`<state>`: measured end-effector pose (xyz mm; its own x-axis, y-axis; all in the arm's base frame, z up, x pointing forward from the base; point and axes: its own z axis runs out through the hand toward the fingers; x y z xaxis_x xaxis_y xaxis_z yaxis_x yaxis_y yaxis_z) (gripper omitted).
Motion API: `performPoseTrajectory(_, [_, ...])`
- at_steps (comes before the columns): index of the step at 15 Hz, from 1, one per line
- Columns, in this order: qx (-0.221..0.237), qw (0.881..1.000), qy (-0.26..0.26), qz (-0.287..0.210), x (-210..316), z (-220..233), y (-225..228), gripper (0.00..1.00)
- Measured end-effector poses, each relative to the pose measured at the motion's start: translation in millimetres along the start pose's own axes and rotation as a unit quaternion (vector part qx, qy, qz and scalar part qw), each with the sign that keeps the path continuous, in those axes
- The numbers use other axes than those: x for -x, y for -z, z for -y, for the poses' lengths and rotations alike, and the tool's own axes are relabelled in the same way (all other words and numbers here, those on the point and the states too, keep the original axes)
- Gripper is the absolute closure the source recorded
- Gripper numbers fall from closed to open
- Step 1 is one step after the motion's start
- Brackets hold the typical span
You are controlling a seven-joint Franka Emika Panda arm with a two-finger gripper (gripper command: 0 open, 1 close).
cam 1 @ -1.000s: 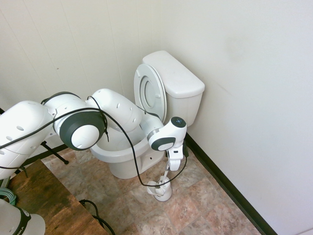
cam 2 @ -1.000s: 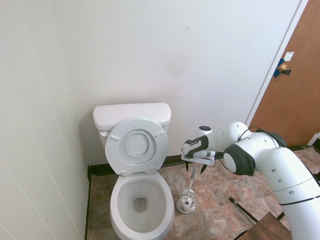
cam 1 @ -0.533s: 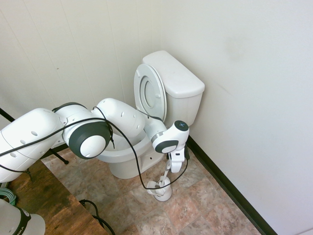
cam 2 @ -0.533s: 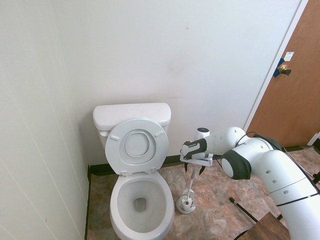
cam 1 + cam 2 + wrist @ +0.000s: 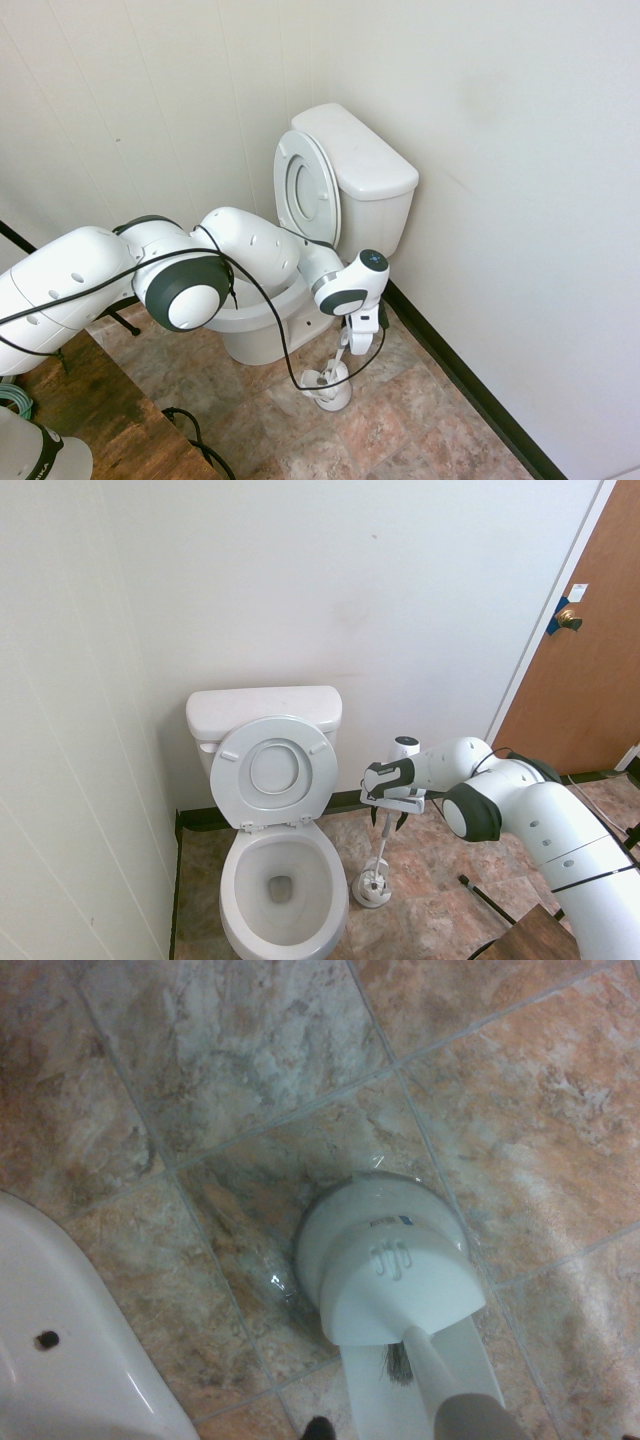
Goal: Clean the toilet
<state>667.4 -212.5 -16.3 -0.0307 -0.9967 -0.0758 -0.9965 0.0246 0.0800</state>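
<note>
The white toilet (image 5: 365,165) stands in the corner with seat and lid raised, and its bowl (image 5: 236,885) is open. To its right on the floor stands a small white brush holder (image 5: 372,888) with the brush in it. The brush's thin white handle (image 5: 383,848) leans upward. My gripper (image 5: 388,820) points down over the handle's top, open, with a dark finger on each side of it. The first exterior view shows the gripper (image 5: 358,343) just above the holder (image 5: 330,386). In the wrist view the holder (image 5: 385,1260) fills the middle, and the toilet's foot (image 5: 70,1350) lies nearby.
Stone-pattern floor tiles (image 5: 250,1050) surround the toilet. A brown door (image 5: 590,670) is at the right. A wooden tabletop (image 5: 95,410) sits near the arm's base. White walls close in behind and beside the toilet, and a dark rod (image 5: 487,897) lies on the floor.
The gripper has sunk a little and shifted slightly toward the wall, closing in on the brush handle's top. The brush and holder have not moved.
</note>
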Motion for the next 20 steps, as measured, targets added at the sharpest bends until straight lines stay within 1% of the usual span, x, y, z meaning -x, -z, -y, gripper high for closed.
performPoseTrajectory(13, [0.009, 1.000, 0.004, 0.002, -3, -4, -2, 1.00])
performPoseTrajectory(16, [0.005, 1.000, 0.021, -0.008, 0, -21, -4, 1.00])
performPoseTrajectory(20, [0.003, 0.998, 0.053, -0.017, 13, -55, -6, 1.00])
